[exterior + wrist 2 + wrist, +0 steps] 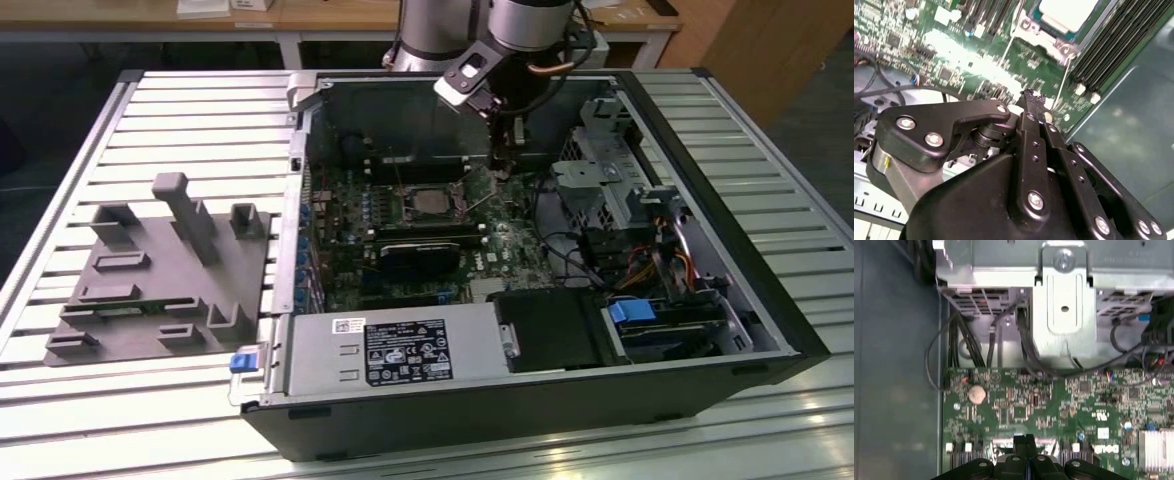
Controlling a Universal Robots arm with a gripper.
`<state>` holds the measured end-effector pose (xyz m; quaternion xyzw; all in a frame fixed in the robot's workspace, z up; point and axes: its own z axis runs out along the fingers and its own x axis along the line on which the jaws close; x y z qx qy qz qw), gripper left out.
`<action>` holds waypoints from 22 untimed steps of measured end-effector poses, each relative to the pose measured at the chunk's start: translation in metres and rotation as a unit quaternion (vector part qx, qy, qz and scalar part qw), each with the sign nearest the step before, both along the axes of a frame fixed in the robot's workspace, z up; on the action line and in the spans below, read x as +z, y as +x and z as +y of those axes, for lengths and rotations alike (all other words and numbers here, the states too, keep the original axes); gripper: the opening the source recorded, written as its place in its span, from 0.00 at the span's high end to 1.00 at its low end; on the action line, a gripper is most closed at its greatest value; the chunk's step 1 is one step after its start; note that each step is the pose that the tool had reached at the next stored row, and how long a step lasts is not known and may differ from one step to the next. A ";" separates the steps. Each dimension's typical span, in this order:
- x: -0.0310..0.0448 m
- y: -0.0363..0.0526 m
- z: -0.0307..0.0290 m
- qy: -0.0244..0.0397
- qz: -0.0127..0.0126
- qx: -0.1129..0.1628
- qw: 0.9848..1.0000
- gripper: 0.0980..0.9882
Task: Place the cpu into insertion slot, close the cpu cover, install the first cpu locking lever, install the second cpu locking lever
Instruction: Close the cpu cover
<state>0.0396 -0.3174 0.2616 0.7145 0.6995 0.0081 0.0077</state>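
Observation:
The cpu (pixel 430 200) (pixel 1068 11) lies silvery top up in the insertion slot (pixel 404 210) on the green board inside the open computer case. The cpu cover (pixel 1044 39), a pale metal frame, lies around the chip's edge. Two thin metal lever rods (pixel 1062 80) stick up and out from the socket. My gripper (pixel 498 172) (pixel 1029 96) (pixel 1026 440) hangs just above the board, to the exterior view's right of the socket. Its black fingers are shut together with nothing between them.
A metal drive cage (pixel 601 185) (pixel 1064 305) and black cables (pixel 1024 340) stand close beside the gripper. A black card (pixel 414 255) lies in front of the socket, with the power supply (pixel 400 350) nearer still. A grey fixture (pixel 160 270) sits at the exterior view's left.

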 end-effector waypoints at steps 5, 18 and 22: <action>0.0000 0.0138 0.0000 0.000 0.001 0.000 1.000 1.00; -0.0137 0.0195 0.0000 0.000 0.002 0.000 1.000 1.00; -0.0210 0.0200 0.0000 0.000 0.002 0.000 1.000 1.00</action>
